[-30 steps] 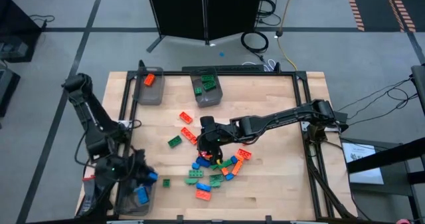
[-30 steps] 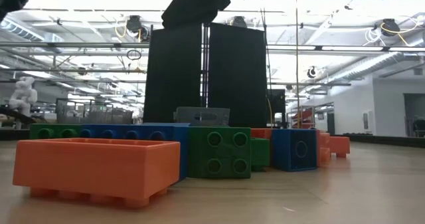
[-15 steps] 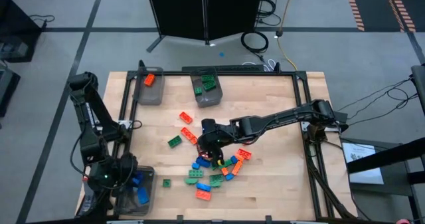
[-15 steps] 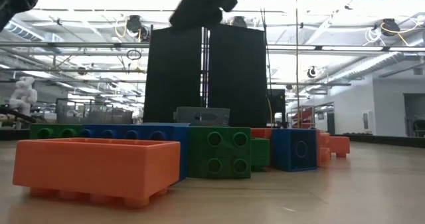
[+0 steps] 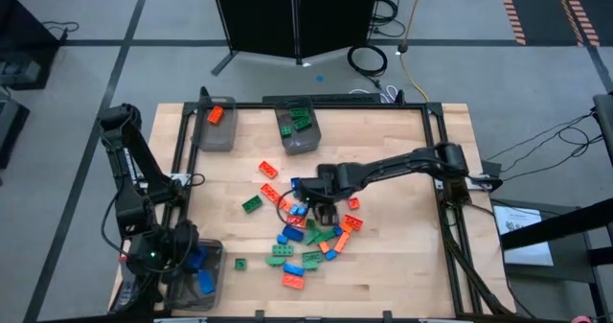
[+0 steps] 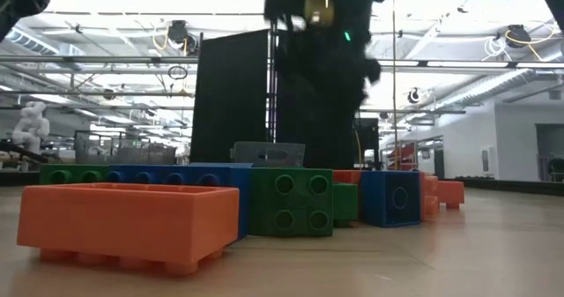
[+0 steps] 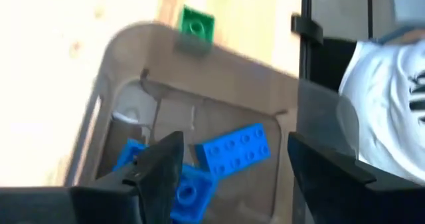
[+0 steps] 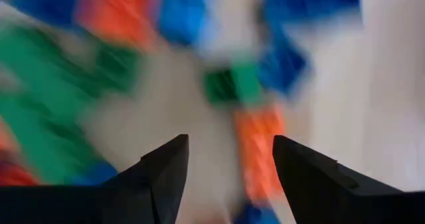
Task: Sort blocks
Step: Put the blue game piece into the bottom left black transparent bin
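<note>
Blocks: the main loose heap [image 5: 311,242] of orange, green and blue pieces lies on the middle of the wooden table [image 5: 402,170], toward its front edge, with a few strays beside it, among them a green block [image 5: 252,204] and an orange block [image 5: 269,171] nearer the back. Three dark bins hold sorted pieces: the bin at the front left corner [image 5: 196,280] has blue blocks [image 7: 234,149], the bin at the back left [image 5: 214,128] has an orange one, and the bin just beside it [image 5: 299,128] has green ones. The right arm reaches across the table from the right side, and the right gripper [image 5: 321,208] hangs over the back edge of the heap; its own camera shows two dark fingers [image 8: 163,174] spread apart with nothing between them. The left gripper [image 7: 229,171] sits over the front left bin, fingers parted and empty, blue blocks lying below. One small green block [image 7: 196,23] rests on the table just outside that bin.
</note>
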{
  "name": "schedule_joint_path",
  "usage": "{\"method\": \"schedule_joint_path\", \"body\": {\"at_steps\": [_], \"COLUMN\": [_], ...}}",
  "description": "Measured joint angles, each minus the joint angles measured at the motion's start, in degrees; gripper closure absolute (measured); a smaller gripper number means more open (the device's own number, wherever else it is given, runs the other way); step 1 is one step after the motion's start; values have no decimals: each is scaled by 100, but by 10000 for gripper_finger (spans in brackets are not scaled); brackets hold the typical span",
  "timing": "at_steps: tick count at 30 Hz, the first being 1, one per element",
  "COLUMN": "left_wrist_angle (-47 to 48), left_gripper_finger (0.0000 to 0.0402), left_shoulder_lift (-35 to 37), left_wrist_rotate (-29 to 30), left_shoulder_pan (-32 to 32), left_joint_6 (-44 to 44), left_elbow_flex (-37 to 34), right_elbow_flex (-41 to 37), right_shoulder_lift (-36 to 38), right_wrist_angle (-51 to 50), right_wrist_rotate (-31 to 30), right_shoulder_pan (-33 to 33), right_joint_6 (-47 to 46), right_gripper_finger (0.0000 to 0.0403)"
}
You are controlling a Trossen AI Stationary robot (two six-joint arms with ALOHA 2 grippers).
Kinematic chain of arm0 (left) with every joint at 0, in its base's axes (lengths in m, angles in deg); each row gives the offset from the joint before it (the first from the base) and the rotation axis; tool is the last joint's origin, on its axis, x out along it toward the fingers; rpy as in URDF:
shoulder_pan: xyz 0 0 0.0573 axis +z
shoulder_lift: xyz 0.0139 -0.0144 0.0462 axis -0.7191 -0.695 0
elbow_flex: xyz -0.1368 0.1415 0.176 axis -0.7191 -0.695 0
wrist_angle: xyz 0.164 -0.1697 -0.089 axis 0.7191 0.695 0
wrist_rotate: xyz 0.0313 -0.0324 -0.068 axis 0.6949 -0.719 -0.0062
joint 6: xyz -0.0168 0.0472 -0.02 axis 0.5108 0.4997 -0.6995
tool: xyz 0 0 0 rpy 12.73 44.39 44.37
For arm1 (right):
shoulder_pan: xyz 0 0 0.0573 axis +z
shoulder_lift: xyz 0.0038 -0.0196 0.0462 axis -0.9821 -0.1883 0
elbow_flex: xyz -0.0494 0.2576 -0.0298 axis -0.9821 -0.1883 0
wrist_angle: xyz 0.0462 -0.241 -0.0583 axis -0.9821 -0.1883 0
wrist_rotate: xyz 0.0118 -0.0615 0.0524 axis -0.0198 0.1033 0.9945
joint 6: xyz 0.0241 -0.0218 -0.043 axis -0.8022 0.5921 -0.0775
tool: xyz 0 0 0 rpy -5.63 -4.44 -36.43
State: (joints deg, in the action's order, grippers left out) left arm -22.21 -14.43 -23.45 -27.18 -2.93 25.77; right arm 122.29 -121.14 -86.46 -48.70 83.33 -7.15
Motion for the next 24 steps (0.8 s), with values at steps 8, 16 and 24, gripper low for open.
{"method": "schedule_joint_path", "body": {"at_steps": [8, 16, 24], "left_wrist_angle": [-24, -39, -33], "left_gripper_finger": [133, 133, 133], "left_shoulder_lift": [-2, -2, -2], "left_wrist_rotate": [260, 281, 434], "left_shoulder_pan": [219, 264, 264], "left_joint_6": [8, 6, 17], "left_elbow_flex": [0, 0, -2], "right_elbow_flex": [-102, -253, -934], "right_shoulder_lift": [-37, -37, -37], "right_wrist_angle": [-598, -795, -548], "right_wrist_rotate": [-264, -437, -269], "right_shoulder_pan": [-239, -285, -349], "right_joint_6": [-718, -891, -1166], "right_gripper_finger": [187, 188, 189]}}
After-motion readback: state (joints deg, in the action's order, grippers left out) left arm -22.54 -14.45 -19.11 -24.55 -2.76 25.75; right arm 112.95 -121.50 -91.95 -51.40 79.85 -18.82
